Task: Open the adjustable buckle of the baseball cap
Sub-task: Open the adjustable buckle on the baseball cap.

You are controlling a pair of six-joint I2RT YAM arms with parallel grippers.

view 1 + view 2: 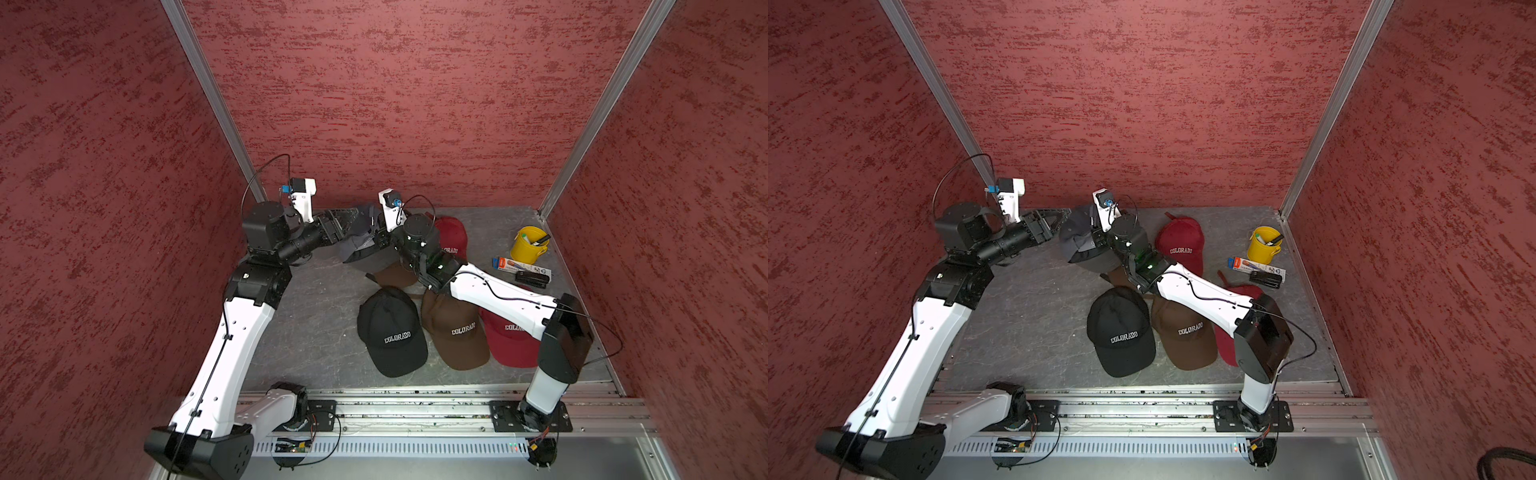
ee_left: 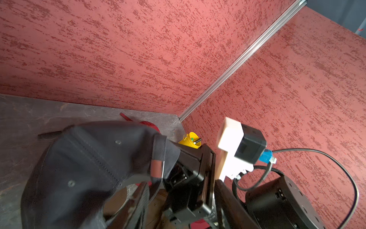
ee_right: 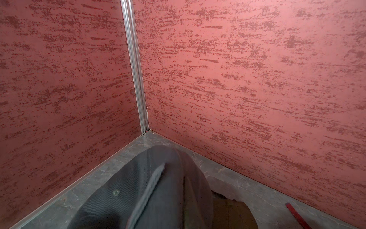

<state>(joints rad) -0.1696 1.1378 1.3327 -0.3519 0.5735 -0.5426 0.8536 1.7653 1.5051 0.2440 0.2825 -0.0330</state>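
Noted slight blur on grey cap (image 2: 83,168) in left wrist view; cannot find its buckle anywhere. Cropped by frame edge in right wrist view. Found red cap (image 1: 511,349) half hidden under right forearm (image 1: 498,295). Cannot identify yellow bucket (image 1: 524,251) contents: too small.

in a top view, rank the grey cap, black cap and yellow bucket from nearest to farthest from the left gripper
Measured from the left gripper, in a top view:
1. grey cap: right by the gripper's tips, at the back.
2. black cap: toward the front, in the middle.
3. yellow bucket: farthest, over by the right back corner.
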